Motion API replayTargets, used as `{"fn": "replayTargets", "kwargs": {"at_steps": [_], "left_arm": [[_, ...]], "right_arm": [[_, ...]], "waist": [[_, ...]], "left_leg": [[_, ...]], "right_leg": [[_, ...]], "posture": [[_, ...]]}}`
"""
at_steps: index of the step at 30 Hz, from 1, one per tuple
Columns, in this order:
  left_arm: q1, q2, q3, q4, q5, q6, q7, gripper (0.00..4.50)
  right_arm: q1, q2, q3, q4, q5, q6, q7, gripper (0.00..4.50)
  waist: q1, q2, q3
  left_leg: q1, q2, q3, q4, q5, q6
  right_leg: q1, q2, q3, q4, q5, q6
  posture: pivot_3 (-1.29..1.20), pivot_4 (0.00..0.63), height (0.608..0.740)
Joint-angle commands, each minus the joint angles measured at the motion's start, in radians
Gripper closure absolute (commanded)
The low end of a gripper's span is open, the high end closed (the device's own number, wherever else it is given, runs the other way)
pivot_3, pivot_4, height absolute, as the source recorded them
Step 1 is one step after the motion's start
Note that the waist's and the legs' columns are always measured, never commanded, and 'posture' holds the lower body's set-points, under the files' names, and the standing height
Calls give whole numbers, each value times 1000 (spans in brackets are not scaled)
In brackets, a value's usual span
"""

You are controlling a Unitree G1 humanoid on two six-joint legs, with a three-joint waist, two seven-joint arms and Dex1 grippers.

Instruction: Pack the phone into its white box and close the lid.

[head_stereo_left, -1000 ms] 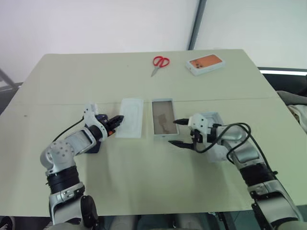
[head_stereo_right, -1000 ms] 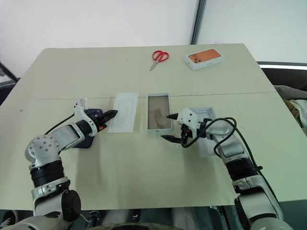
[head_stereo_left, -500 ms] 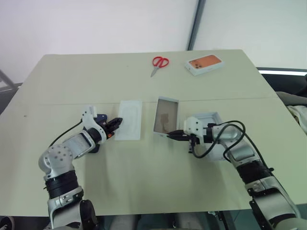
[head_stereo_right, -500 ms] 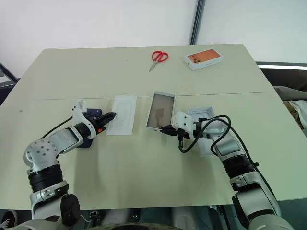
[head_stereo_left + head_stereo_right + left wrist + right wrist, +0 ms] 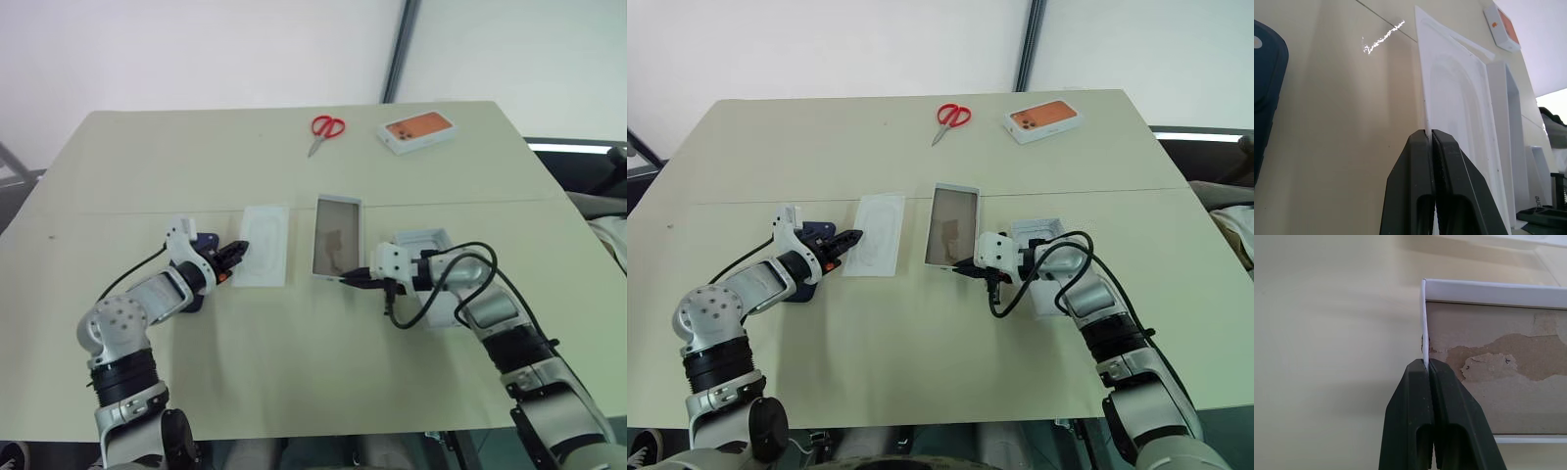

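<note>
Tray: white box (image 5: 336,239), mid-worktop, judged light, thin-walled, flexible card. Right tool (image 5: 359,279) pinches its near wall; left tool (image 5: 238,252) pinches flat insert (image 5: 265,244). Grip walls only.

1. Soft, even, fairly bright light falls on the table (image 5: 294,362); shadows are faint.
2. A small glare streak shows on the tabletop in the left wrist view.
3. The wrist views' black fingers (image 5: 1449,196) look slightly blurred, perhaps out of focus.
</note>
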Motion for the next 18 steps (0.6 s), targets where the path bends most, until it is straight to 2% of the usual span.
{"fn": "replayTargets", "kwargs": {"at_steps": [1,8,14,17,18], "left_arm": [[-11,9,7,-15,-26,-22,-5,4500],[-21,0,24,-15,-51,-24,14,4500],[-36,3,26,-31,-69,-45,51,4500],[-39,-12,24,-53,-99,-39,78,4500],[-38,-16,20,-63,-109,-36,83,4500]], "right_arm": [[29,-20,31,-104,11,41,47,4484],[79,-63,33,-339,57,249,71,4484],[124,-57,52,-424,64,419,27,4484],[139,-52,56,-436,80,452,23,3647],[144,-54,55,-443,80,445,20,3187]], "waist": [[0,0,0],[1,-1,0],[2,-1,1],[2,-2,1],[3,-2,1]], "left_leg": [[0,0,0,0,0,0],[-1,0,0,0,0,0],[-1,0,-1,0,-2,3],[-1,0,-1,0,-1,2],[-2,0,-1,0,-1,2]], "right_leg": [[0,0,0,0,0,0],[-1,0,0,-1,0,0],[-1,0,0,0,0,0],[-1,0,0,0,0,0],[-1,0,0,0,0,0]], "posture": [[0,150,740],[0,150,740],[0,150,740],[0,150,740],[0,150,740]]}}
